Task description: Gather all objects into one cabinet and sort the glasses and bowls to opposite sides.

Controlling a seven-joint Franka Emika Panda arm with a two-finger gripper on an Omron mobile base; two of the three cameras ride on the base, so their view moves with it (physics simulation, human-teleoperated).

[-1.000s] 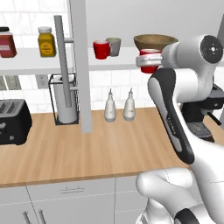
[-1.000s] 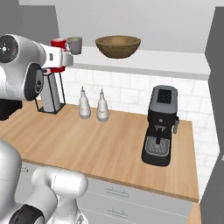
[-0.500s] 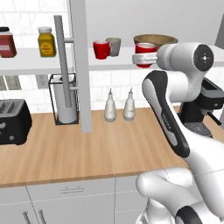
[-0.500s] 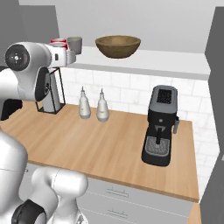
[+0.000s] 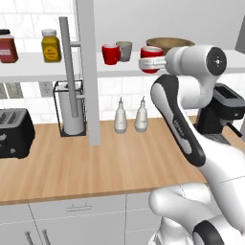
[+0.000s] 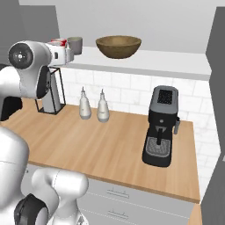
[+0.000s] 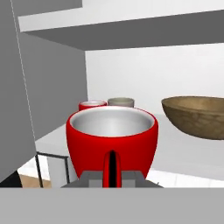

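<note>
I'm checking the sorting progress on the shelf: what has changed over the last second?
The gripper, shut on the held red cup, has carried it leftward along the shelf, away from the wooden bowl and closer to the other red cup and the grey-green cup. Nothing was let go. Bowl, the two standing cups, jars, shakers and coffee machine stayed put.

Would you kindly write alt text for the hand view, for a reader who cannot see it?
A glossy red cup with a pale inside sits close up, held at its handle by the jaws. Behind it on the white shelf stand a second red cup and a grey-green cup, with a wide wooden bowl to the right.
</note>
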